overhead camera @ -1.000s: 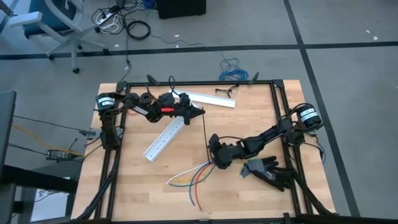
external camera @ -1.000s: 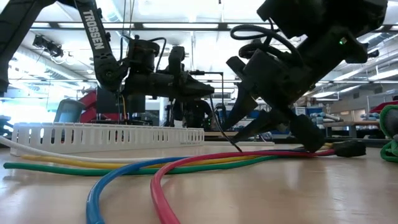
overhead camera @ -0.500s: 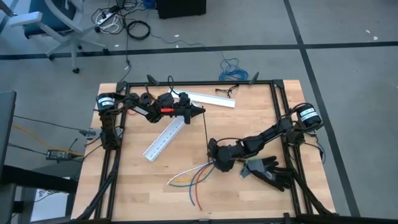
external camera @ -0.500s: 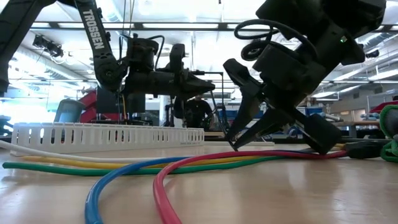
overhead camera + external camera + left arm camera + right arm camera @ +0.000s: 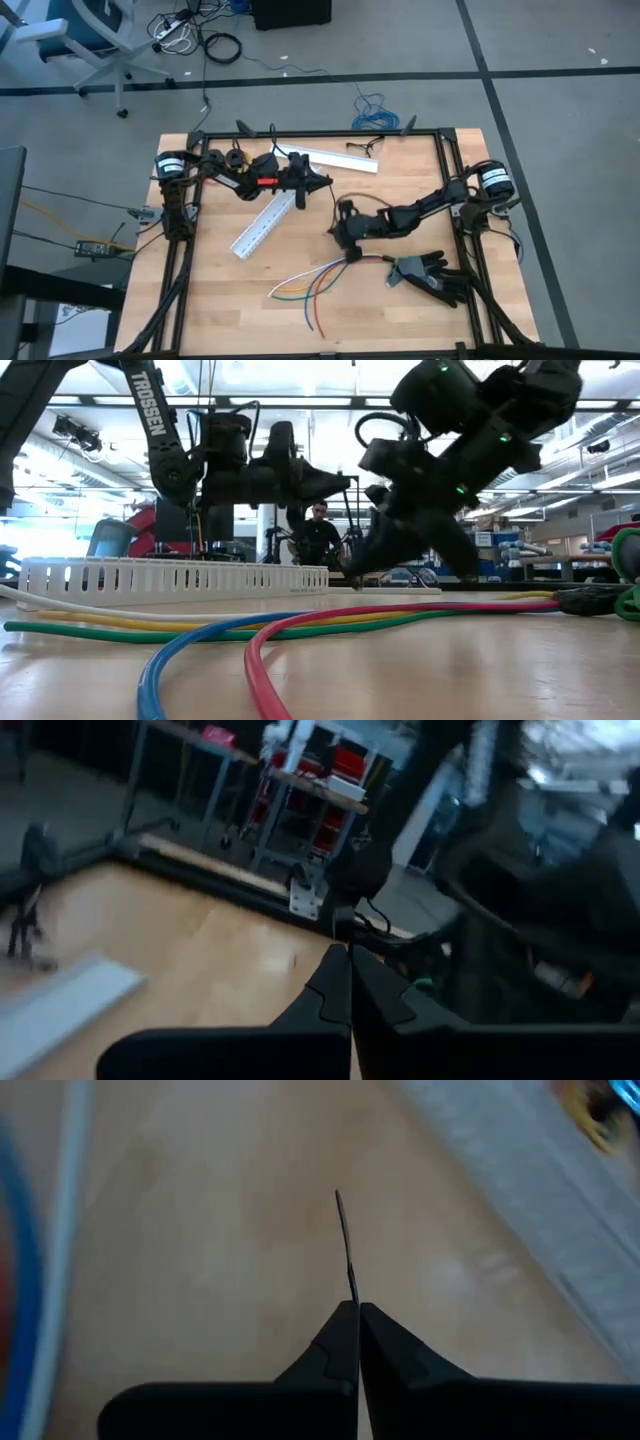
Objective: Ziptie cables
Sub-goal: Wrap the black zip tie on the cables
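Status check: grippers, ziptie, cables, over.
Right gripper shut on ziptie, above table. Left gripper shut, beside duct. Cables loose, unbundled.

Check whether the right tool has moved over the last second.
Yes. The right tool rose off the cables and shifted toward the table's far edge, now shut on the ziptie.

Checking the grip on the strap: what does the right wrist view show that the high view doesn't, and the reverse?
Only the right wrist view: a close look at the thin black plastic ziptie sticking out of the shut right gripper. Only the high view: the left gripper close by, and the black glove. Both: the light wooden table and the thin coloured cables.
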